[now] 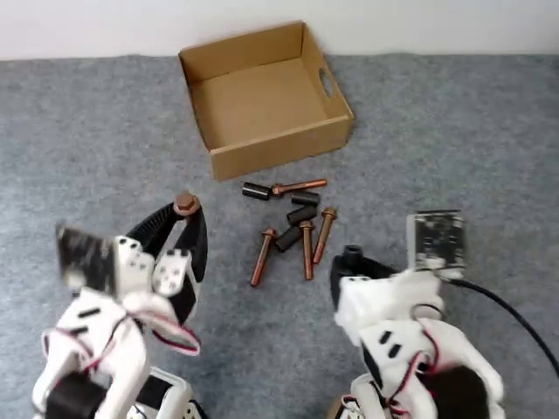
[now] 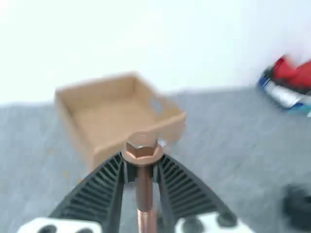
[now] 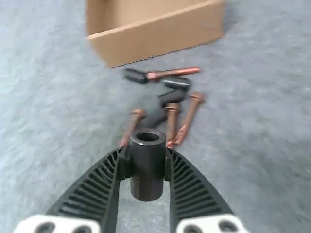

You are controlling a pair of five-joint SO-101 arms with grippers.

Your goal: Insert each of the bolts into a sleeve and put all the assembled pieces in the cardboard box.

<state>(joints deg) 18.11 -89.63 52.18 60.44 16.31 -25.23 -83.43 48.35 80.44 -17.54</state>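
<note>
1. left gripper: clamps held bolt by the shank, upright, with the hex head just above the fingertips.
2. right gripper: clamps held sleeve across its sides, with the bore opening facing up.
3. high view: puts left gripper at 9 o'clock of the pile and right gripper at about 4 o'clock, well apart from each other.
4. box: sits on the table at 12 o'clock of the pile, near it, open side up.
5. pile, 6 o'clock side: holds three loose bolts roughly side by side, heads toward 12 o'clock.
6. pile, 12 o'clock edge: holds a crosswise bolt, head end at 9 o'clock, touching or just beside an end sleeve; cannot tell which.
7. pile, middle: holds three more loose sleeves on their sides, bunched between the crosswise bolt and the three bolt heads.
</note>
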